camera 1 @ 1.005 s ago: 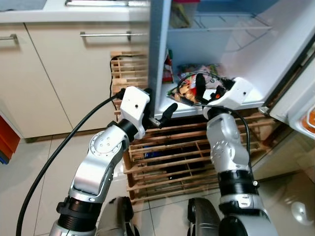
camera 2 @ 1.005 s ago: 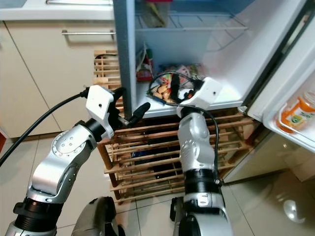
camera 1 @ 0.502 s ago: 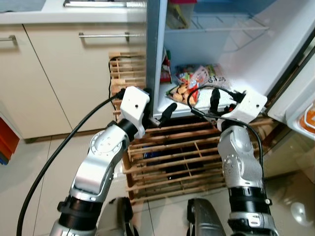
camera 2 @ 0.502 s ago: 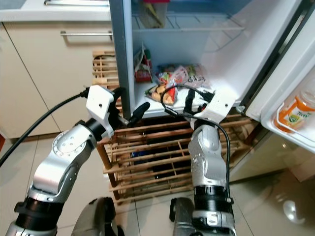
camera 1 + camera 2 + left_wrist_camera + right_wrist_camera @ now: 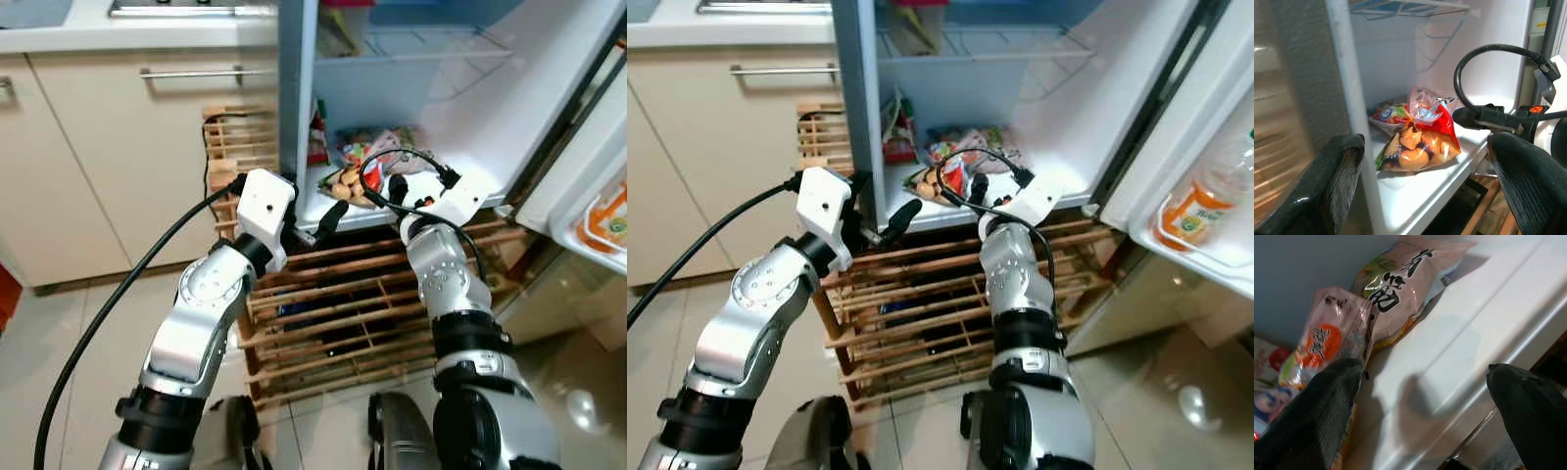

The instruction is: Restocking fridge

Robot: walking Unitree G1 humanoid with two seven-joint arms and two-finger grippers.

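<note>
A clear and red snack bag [image 5: 351, 182] of nuts lies at the front of the fridge's bottom shelf [image 5: 460, 157], with pink snack bags [image 5: 1396, 284] behind it. My right gripper [image 5: 404, 188] hovers at the shelf's front edge just right of the nut bag, open, with only bare shelf between its fingers [image 5: 1327, 401]. My left gripper [image 5: 312, 211] is held outside the fridge by its left wall [image 5: 292, 98], open and holding nothing; in the left wrist view it faces the nut bag [image 5: 1420, 144].
A wooden slatted rack [image 5: 343, 313] stands under the fridge. Cream cabinets with bar handles [image 5: 186, 73] are on the left. The open fridge door on the right holds an orange juice bottle [image 5: 1190, 201]. A wire shelf [image 5: 411, 44] sits above. Tiled floor lies below.
My right gripper drew back from the nut bag to the shelf's front edge, then came in closer to the bag again. The view has shifted slightly. My left arm has stayed put.
</note>
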